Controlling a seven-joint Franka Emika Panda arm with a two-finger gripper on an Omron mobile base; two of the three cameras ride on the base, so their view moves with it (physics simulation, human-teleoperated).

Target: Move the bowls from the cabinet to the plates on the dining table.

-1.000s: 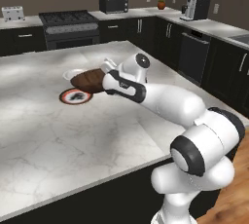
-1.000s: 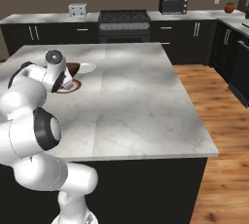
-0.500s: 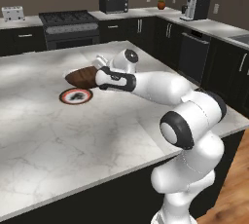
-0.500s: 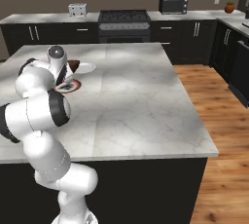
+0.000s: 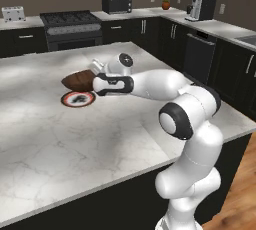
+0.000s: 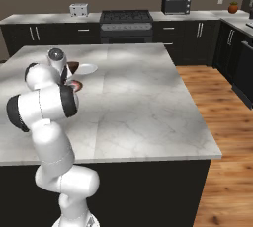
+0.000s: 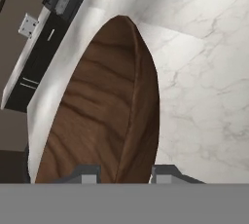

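My gripper point(image 5: 95, 84) is shut on the rim of the dark-brown wooden bowl point(image 5: 76, 80), which hangs tilted just over the dining table point(image 5: 100, 144). In the hand view the bowl point(image 7: 102, 116) stands edge-on, its rim pinched between the two fingertips point(image 7: 163, 175). The small red-rimmed plate point(image 5: 78, 99) sits on the table close in front of the wooden bowl. From the right base view the wooden bowl point(image 6: 72, 66) is next to a bare pale plate point(image 6: 87, 68), with the red-rimmed plate point(image 6: 75, 86) nearer. Cabinets are in view.
Dark base cabinets line the far wall with a stove point(image 5: 70, 19), a microwave point(image 5: 116, 3), a toaster point(image 5: 13, 13) and a coffee machine point(image 5: 202, 8). Wooden floor point(image 6: 217, 102) lies past the table's right edge.
The hand has carried the wooden bowl a little to the left, toward the far plate, and the arm's elbow has swung round. The red-rimmed plate has stayed put.
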